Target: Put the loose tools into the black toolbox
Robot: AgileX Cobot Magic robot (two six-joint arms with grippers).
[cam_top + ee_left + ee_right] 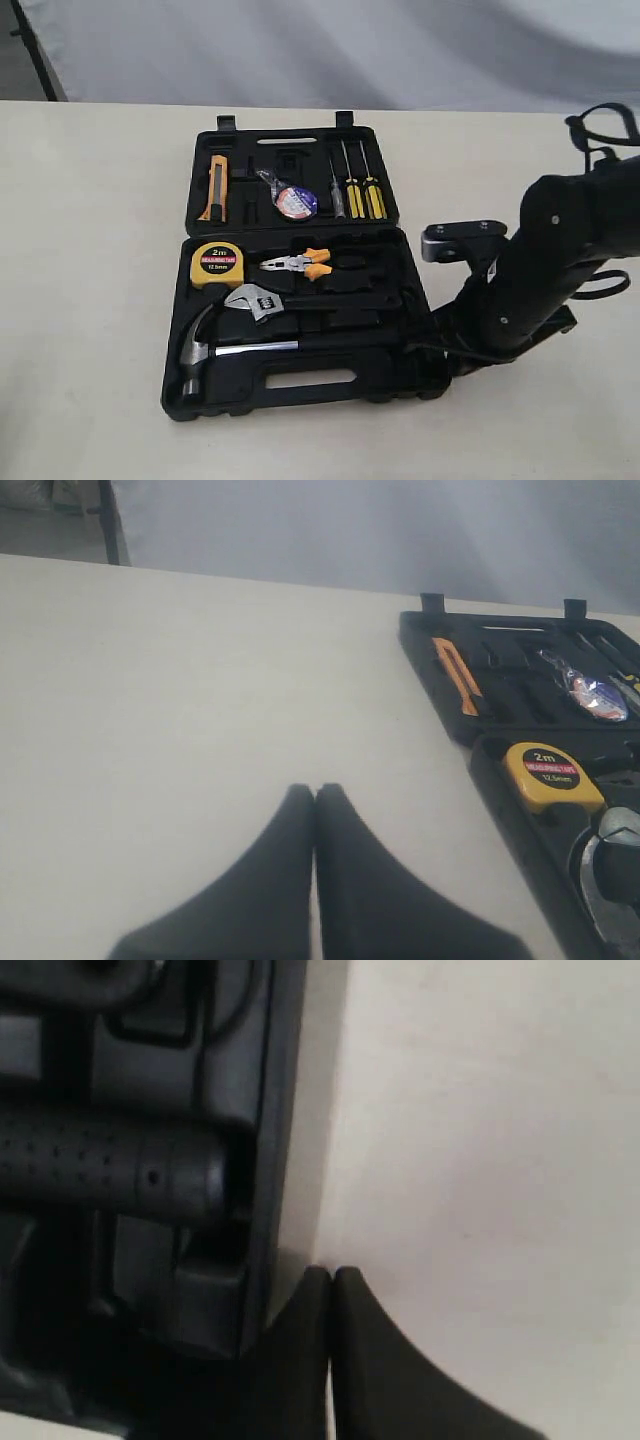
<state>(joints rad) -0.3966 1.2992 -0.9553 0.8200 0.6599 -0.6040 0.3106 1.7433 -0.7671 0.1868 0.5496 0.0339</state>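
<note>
OK, right pincer (331, 1278): tips together, holding nothing, moving low just beside the black toolbox (270, 1110) outer wall, next to the hammer (110, 1165) grip end. Left pincer (315, 792): also closed and empty, over bare surface (150, 680), well apart from the toolbox.

All three tools look in. The hammer lies along the front recess of the near half, the adjustable wrench (262, 300) is just above it, and the tape roll (297, 202) is in the far half. Task looks basically done.

Risks:
- The right arm (540, 270) is tight against the toolbox, so a sloppy retract could clip the wall and jolt things loose.
- The wrench looks tilted and possibly not seated, which could stop the halves closing.
</note>
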